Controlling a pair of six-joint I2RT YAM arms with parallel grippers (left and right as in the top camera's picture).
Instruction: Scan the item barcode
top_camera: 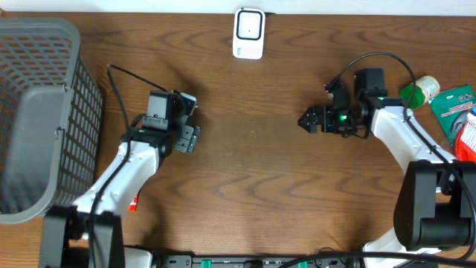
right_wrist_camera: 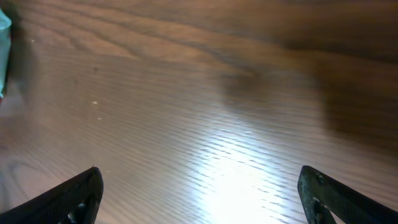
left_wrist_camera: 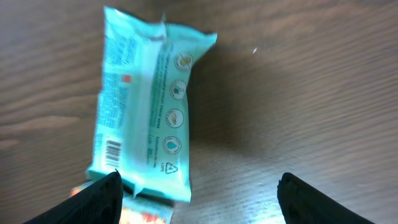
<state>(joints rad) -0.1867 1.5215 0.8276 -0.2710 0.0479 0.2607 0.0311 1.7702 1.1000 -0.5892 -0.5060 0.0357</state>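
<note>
Well, there are two robot arms, each with one pincer. There is one white plastic scanner box (top_camera: pixel 248 33), one grey mesh basket (top_camera: pixel 44 112) and one light blue soft packet (left_wrist_camera: pixel 146 106) with a barcode on it. Far to the right of the scanner sit three more things: one jar with a green top (top_camera: pixel 419 91), one green packet (top_camera: pixel 455 104) and one red and white packet (top_camera: pixel 468 138). The basket is far to the left of the scanner.

Everything rests on a brown wooden table (top_camera: pixel 253 179) with wavy lines in the wood.

The left pincer (left_wrist_camera: pixel 198 196) hangs left of the scanner and nearer the robot. It is spread wide and pinches nothing. The blue packet lies flat on the table under it, with one dark fingertip (left_wrist_camera: pixel 99 199) at its near corner; I cannot tell if they touch. Only the left wrist view shows the whole packet. From above, the arm hides it.

The right pincer (right_wrist_camera: pixel 202 196) is right of the scanner, spread wide over bare wood. Its own view shows a thin blue bit at the left edge.
</note>
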